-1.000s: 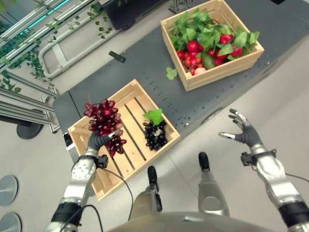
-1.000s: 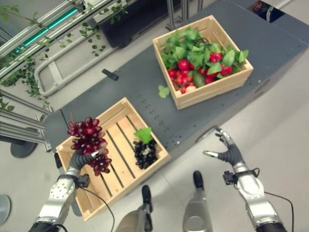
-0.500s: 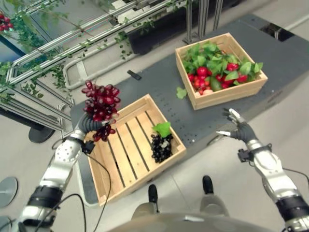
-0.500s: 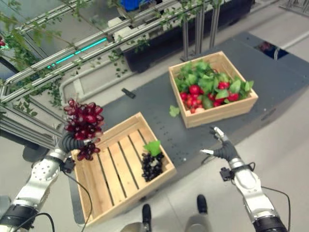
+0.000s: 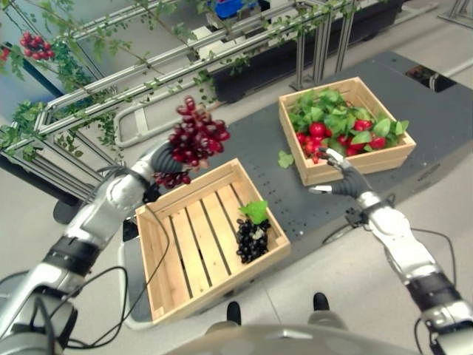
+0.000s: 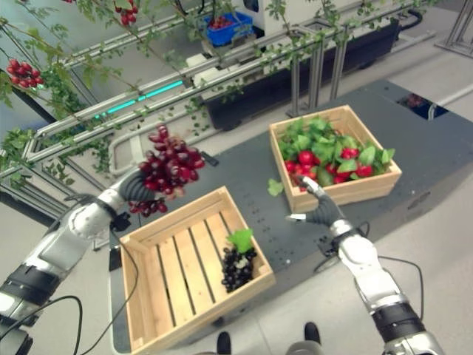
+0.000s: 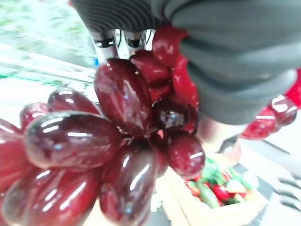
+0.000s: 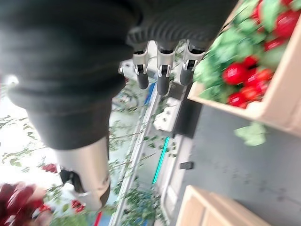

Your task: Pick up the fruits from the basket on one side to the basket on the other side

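Note:
A bunch of red grapes [image 5: 196,139] is in the air above the far left corner of the near wooden crate [image 5: 148,259], with my left hand [image 5: 157,160] shut on its lower part. Up close, the grapes [image 7: 113,141] fill the space under the thumb [image 7: 230,61]. Inside the near crate lies a bunch of black grapes [image 5: 253,238] with a green leaf [image 5: 256,211]. The far crate [image 5: 355,159] is full of red fruits and green leaves. My right hand [image 5: 342,178] is open just in front of that crate's near left corner, its fingers [image 8: 162,75] straight and empty.
Both crates stand on a dark grey table [image 5: 443,111]. A loose green leaf [image 5: 285,158] lies between them. Behind the table runs a metal frame with vines [image 5: 148,66], where another red bunch [image 5: 33,44] hangs. A blue bin [image 6: 222,22] sits further back.
The camera has tilted up. My left hand has lifted the red grapes higher and further out over the near crate's far edge. My right hand has moved forward to the far crate.

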